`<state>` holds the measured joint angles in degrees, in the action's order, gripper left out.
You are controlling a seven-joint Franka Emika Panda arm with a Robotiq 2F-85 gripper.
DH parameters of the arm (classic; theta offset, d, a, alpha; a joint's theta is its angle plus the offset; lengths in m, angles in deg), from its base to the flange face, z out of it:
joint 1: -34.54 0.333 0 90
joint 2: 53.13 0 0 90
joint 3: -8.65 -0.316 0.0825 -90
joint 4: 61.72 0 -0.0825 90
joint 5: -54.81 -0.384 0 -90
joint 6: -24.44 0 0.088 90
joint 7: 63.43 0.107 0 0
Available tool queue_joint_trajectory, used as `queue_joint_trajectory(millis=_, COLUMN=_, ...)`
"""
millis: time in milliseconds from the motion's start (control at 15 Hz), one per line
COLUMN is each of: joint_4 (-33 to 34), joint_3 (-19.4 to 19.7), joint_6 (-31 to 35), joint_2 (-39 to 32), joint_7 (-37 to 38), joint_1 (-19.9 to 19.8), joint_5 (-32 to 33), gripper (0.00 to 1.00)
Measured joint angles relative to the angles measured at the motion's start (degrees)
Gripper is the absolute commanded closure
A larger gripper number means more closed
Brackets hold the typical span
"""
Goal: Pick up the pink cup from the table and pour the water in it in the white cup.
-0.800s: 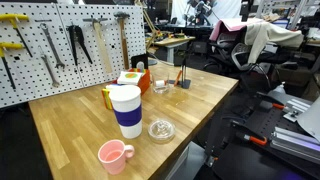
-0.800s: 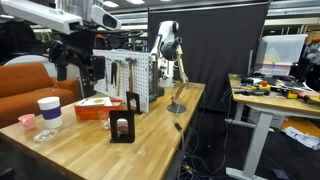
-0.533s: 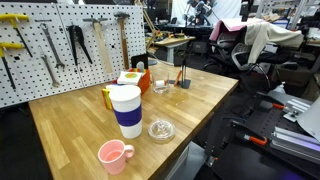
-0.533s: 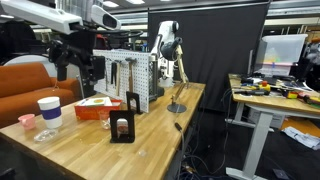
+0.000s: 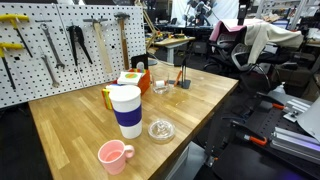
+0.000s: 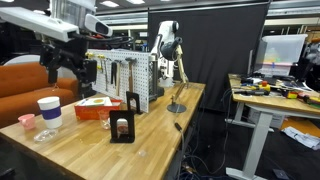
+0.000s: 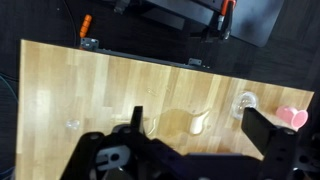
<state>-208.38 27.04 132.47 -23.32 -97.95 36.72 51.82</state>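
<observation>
The pink cup (image 5: pixel 114 155) (image 6: pixel 26 121) stands on the table (image 5: pixel 70 125) (image 6: pixel 150 135) near its front edge, handle to the right. Just behind it rises the white cup (image 5: pixel 126 110) (image 6: pixel 49 111) with its dark-blue band. My gripper (image 6: pixel 68 72) hangs open high above the table, up and to the right of both cups, holding nothing. In the wrist view the gripper (image 7: pixel 194 116) looks straight down on the table (image 7: pixel 80 90). The pink cup (image 7: pixel 295 118) shows at the right edge. The white cup does not show there.
A clear glass dish (image 5: pixel 161 130) (image 7: pixel 247 101) lies beside the white cup. A yellow-handled container (image 5: pixel 108 97), an orange box (image 5: pixel 131 80) and a black stand (image 5: pixel 184 78) (image 6: pixel 122 128) sit further along. A tool pegboard (image 5: pixel 60 45) backs the table. A wet-looking patch (image 7: pixel 195 122) marks the wood.
In an exterior view the arm and gripper have shifted left and slightly down, closer to above the cups. The cups have not moved.
</observation>
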Motion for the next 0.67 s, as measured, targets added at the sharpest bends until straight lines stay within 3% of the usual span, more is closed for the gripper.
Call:
queue_joint_trajectory(millis=400, joint_4=-4.46, joint_3=-9.58, joint_6=0.01, joint_2=-0.03, joint_7=-4.6, joint_1=8.19, joint_5=-4.12, gripper=0.0)
queue_joint_trajectory(millis=667, joint_4=-4.46, joint_3=-9.06, joint_6=0.01, joint_2=0.0, joint_7=-4.98, joint_1=6.77, joint_5=-4.11, gripper=0.0)
